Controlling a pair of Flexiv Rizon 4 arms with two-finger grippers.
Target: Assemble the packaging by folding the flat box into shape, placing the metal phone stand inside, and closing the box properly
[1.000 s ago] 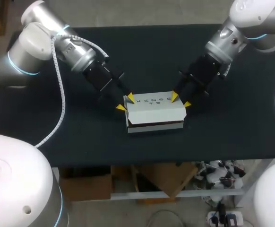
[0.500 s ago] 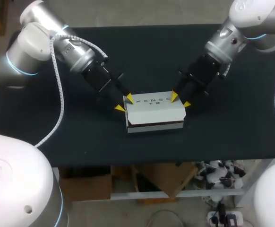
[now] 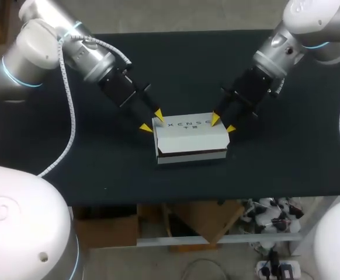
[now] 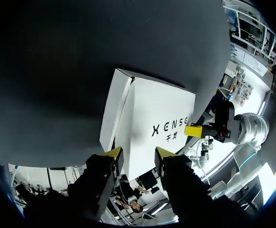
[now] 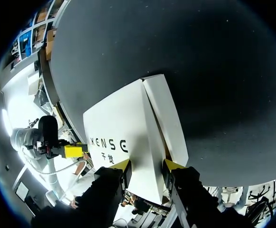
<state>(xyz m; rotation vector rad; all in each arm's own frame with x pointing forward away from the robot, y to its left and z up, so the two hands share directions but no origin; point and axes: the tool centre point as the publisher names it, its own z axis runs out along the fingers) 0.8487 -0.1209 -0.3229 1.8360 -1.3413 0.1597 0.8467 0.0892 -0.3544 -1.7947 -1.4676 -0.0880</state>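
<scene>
The box (image 3: 191,140) lies near the middle of the black counter (image 3: 100,163), folded into shape, white, its printed top face upward and a dark band along the long side nearest the robot. The left end effector (image 3: 152,121) comes in from the far left and sits at the box's far left corner, its two yellow-tipped fingers spread apart: one tip is at the far edge of the top face, the other just beside the left end. In the left wrist view the left end effector (image 4: 138,154) has the box (image 4: 152,128) straight ahead, with the near edge of the top panel between its parted fingers; whether either tip presses the cardboard cannot be told. The right end effector (image 3: 223,123) comes in from the far right and sits at the far right corner, its fingers likewise apart, one tip over the far edge of the top and one beside the right end. In the right wrist view the right end effector (image 5: 146,167) straddles the fold where the top of the box (image 5: 124,142) meets its end panel.
</scene>
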